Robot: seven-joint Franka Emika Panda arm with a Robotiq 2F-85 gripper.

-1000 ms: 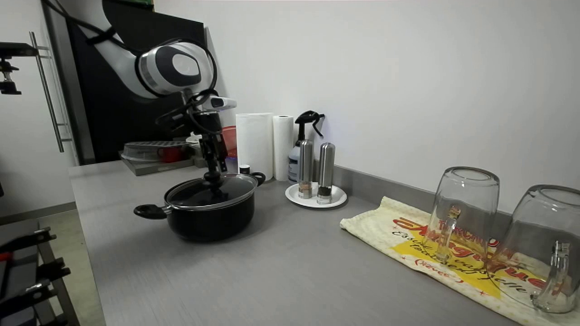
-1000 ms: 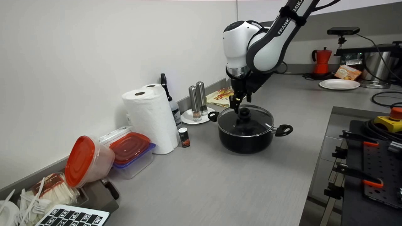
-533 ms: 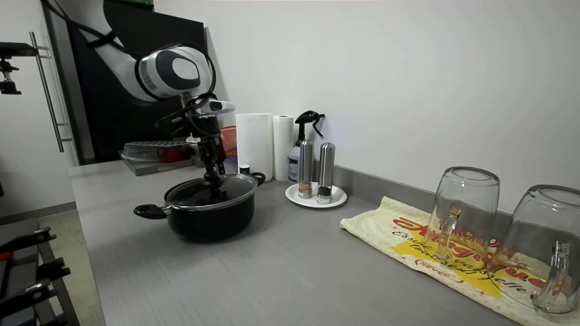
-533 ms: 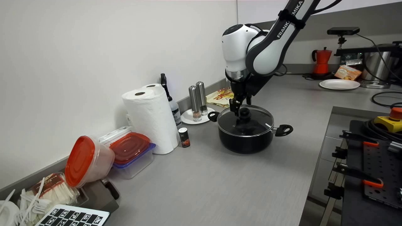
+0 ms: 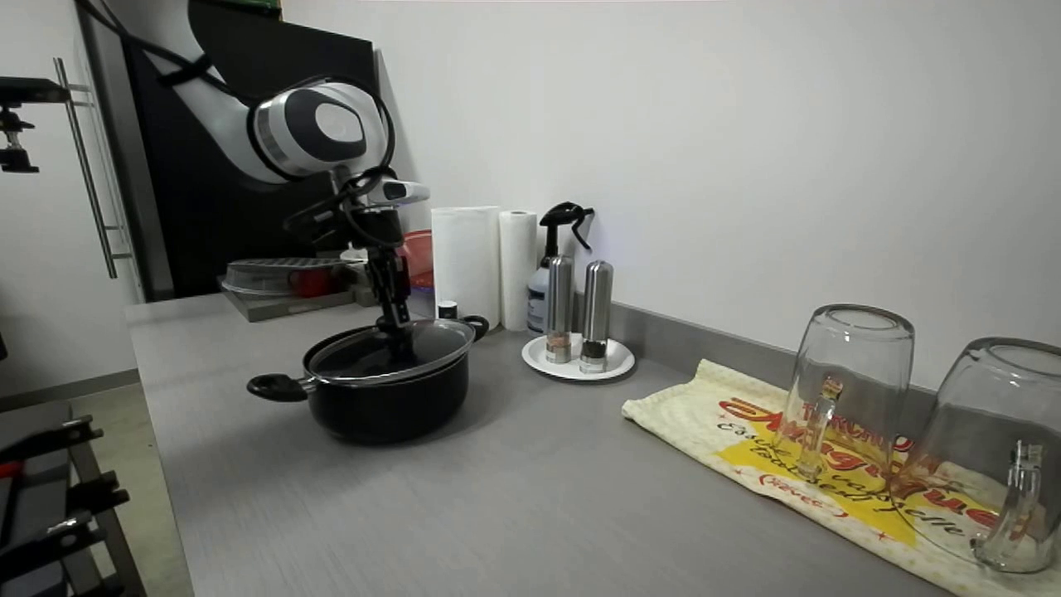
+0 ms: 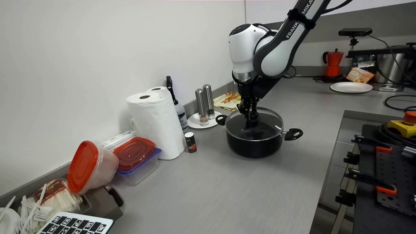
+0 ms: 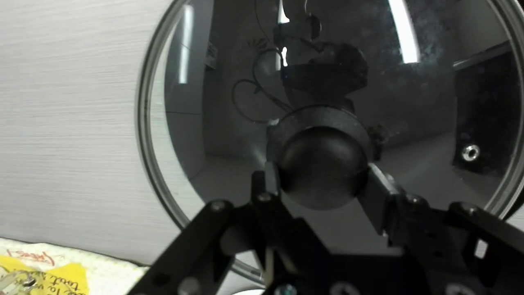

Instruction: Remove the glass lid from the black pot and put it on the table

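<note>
The tool (image 7: 323,176) holds the glass lid (image 6: 269,126) by its knob (image 7: 323,155)

At the lower middle of the wrist view we see both fingers (image 7: 272,180) pressed to the knob from either side, clamped on it. Around them we look to the edges. In an exterior view the outer edge of the surface (image 5: 580,497) slants down the left of the frame, and a pale wall (image 5: 704,166) rises behind; between the two, a broad grey stretch widens toward the bottom.

The glass lid sits directly beneath the tool, over the black pot (image 6: 255,149); whether its rim bears on the pot all round we cannot tell. One pot handle (image 6: 294,134) points to the outer edge, its twin toward the wall.

What the pot contains we cannot see through the dark glass. Near it, in an exterior view, a small dark jar (image 6: 191,143) with a white cap (image 6: 189,134) stands upright just beside paper rolls (image 6: 159,123). Farther left a round tub (image 6: 103,167) sits tilted, its red lid (image 6: 82,167) facing left, next to a blue-lidded box (image 6: 138,174). At the centre of an exterior view two steel mills (image 5: 560,290) stand on a white plate (image 5: 622,362), pink grains in one, dark in its neighbour. At the right, two upturned glass mugs (image 5: 854,373) stand on a patterned cloth (image 5: 729,423).
</note>
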